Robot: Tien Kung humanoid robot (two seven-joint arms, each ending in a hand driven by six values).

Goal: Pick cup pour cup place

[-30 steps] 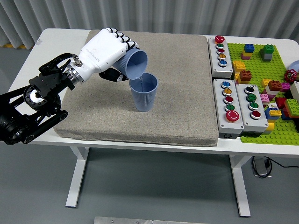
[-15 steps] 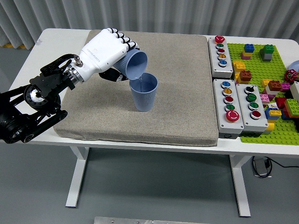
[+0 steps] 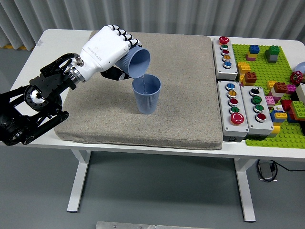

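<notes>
A blue ribbed cup (image 3: 147, 94) stands upright on the grey mat (image 3: 181, 81), near its middle. My left hand (image 3: 110, 51), white with black fingertips, is shut on a second blue cup (image 3: 135, 62). That cup is tipped on its side, mouth facing right and down, its lip just above the left rim of the standing cup. A thin stream runs from it into the standing cup. My right hand is out of view.
Three grey button boxes (image 3: 226, 51) (image 3: 233, 105) (image 3: 257, 109) lie right of the mat. A green baseplate (image 3: 281, 81) with several coloured bricks fills the table's right end. The white table (image 3: 62, 40) shows bare at the left.
My left hand has lifted the tipped cup slightly and moved it a little up and left. The standing cup has not moved.
</notes>
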